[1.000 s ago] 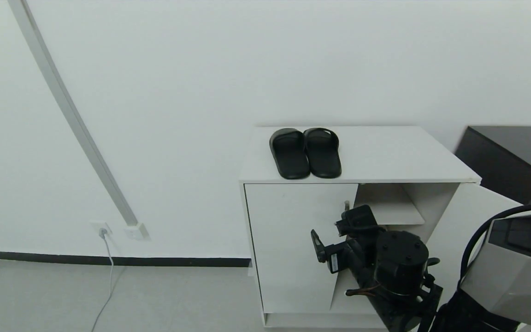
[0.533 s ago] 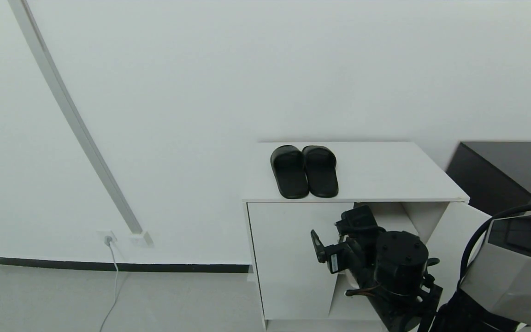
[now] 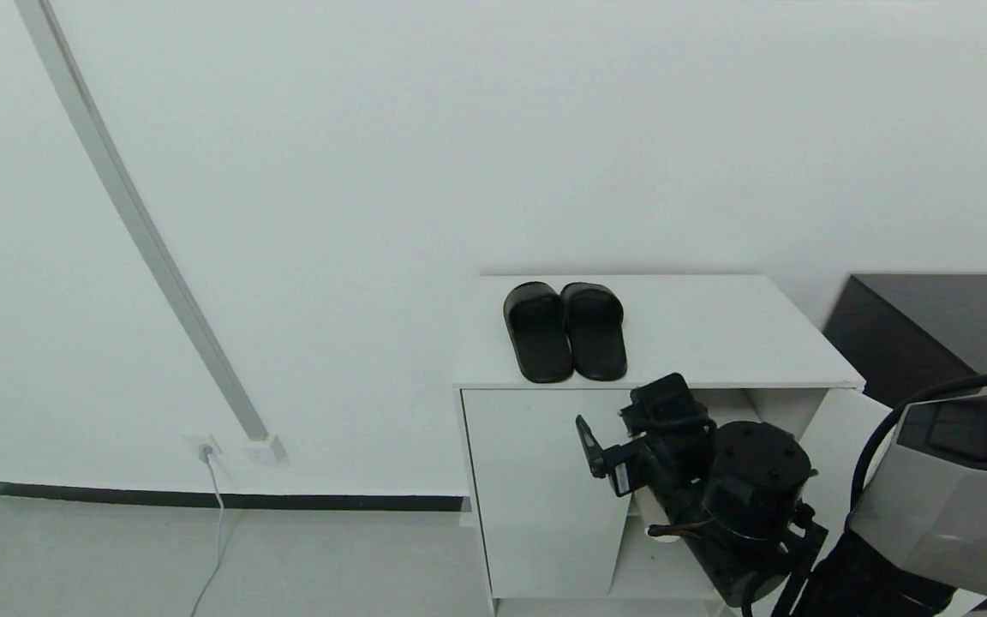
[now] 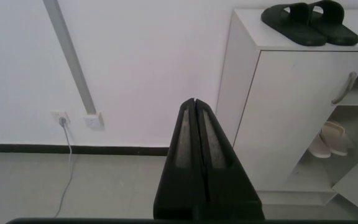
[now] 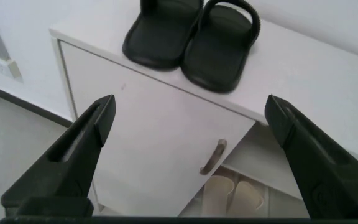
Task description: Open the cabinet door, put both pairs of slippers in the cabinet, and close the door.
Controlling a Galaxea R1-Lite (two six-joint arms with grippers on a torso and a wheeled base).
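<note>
While the black slippers (image 3: 565, 330) lie side by side, touching, on the left half of the white cabinet (image 3: 716, 343) top, the right gripper (image 5: 190, 106) hangs before the cabinet's front, clear of it. Its fingers are spread wide with nothing between them, and the right wrist view shows the pair beyond the gap. A second pair, the pale slippers (image 5: 232, 196), rests on a lower shelf inside the cabinet, just past the free edge of the closed left door (image 3: 536, 488), which bears a handle (image 5: 211, 157). That pair is partly cut off in the right wrist view. The right door (image 3: 840, 424) stands swung open, much of it hidden behind the right arm (image 3: 750, 488), which enters from the lower right with its wrist toward the cabinet. The left gripper (image 4: 194, 109), fingers pressed together and holding nothing, is well to the left of the cabinet, aimed at the wall (image 3: 373, 214) near a socket (image 3: 202, 447).
</note>
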